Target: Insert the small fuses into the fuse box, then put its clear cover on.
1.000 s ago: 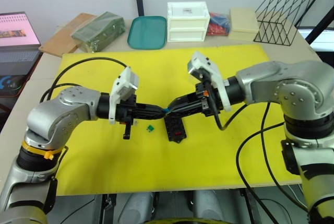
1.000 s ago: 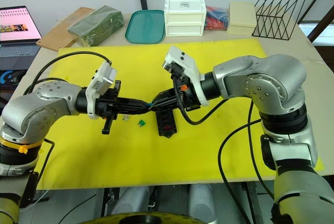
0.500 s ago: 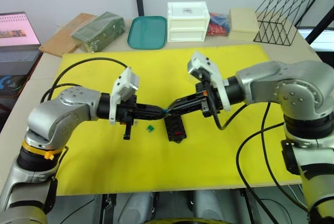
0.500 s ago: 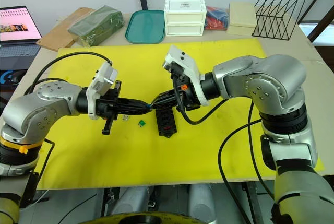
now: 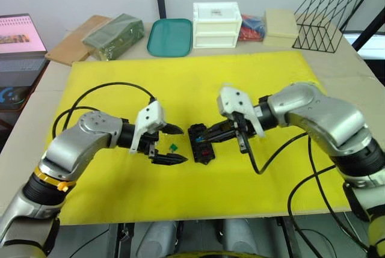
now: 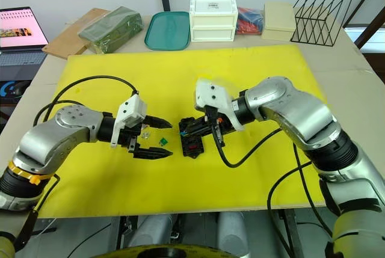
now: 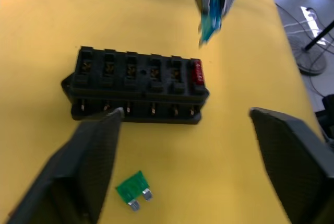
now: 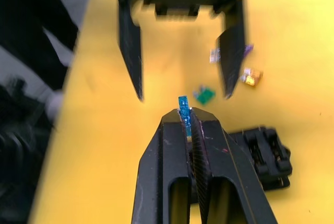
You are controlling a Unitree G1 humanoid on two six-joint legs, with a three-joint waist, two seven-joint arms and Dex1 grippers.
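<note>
The black fuse box (image 7: 138,85) lies mid-mat with a red fuse (image 7: 197,72) seated in one end slot. My right gripper (image 8: 189,117) is shut on a teal fuse (image 8: 183,104) and holds it just above the box. My left gripper (image 5: 183,145) stands wide open to the left of the box, with nothing between its fingers. A green fuse (image 7: 133,190) lies on the mat between those fingers. Purple (image 8: 245,50) and amber (image 8: 250,78) fuses lie close by. The clear cover is partly in view.
The yellow mat (image 5: 252,77) covers the table. Along the back stand a green tray (image 5: 170,36), a white drawer unit (image 5: 216,16), a beige box (image 5: 281,23) and a wire rack (image 5: 328,20). A laptop (image 5: 21,32) sits at far left. Black cables trail over the mat.
My left gripper has opened, let go of the teal fuse and drawn back left and down. My right gripper kept the fuse and dropped toward the fuse box.
</note>
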